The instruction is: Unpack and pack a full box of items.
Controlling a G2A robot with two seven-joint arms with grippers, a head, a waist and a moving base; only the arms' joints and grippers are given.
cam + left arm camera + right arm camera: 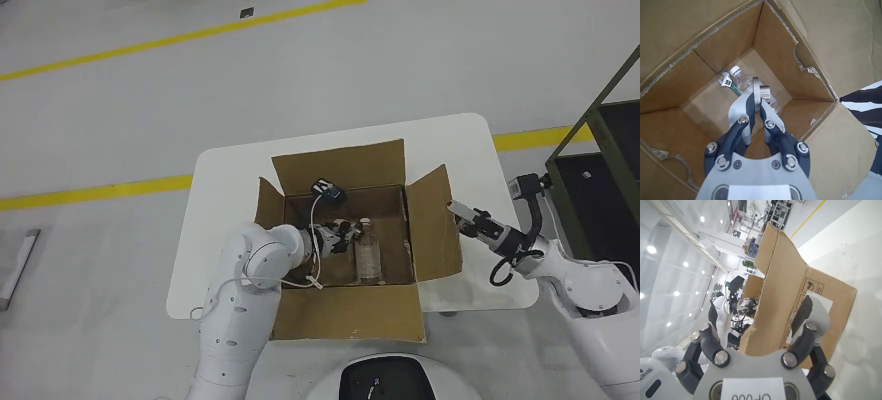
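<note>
Left gripper (757,100) down in the open box (340,165), clenched on a stepped metal part (761,92)
The part's thin disc is pinched between the fingers and its short knurled stub juts out sideways, axis crosswise to them, above the box floor. Beneath it a clear bottle (368,258) lies flat, long axis running from the robot's side to the far wall, white cap at the far end. A green-handled wrench (726,81) lies beside it, head by the cap. The right gripper (458,210) has its fingers spread, straddling the box's right flap (440,230)

Box (725,41) top: open, flaps (440,230) outward.
Floor: bottle (745,85), wrench (726,80) together; bare cardboard beside.
Middle: left gripper (757,102) holding metal part (762,92).
</note>
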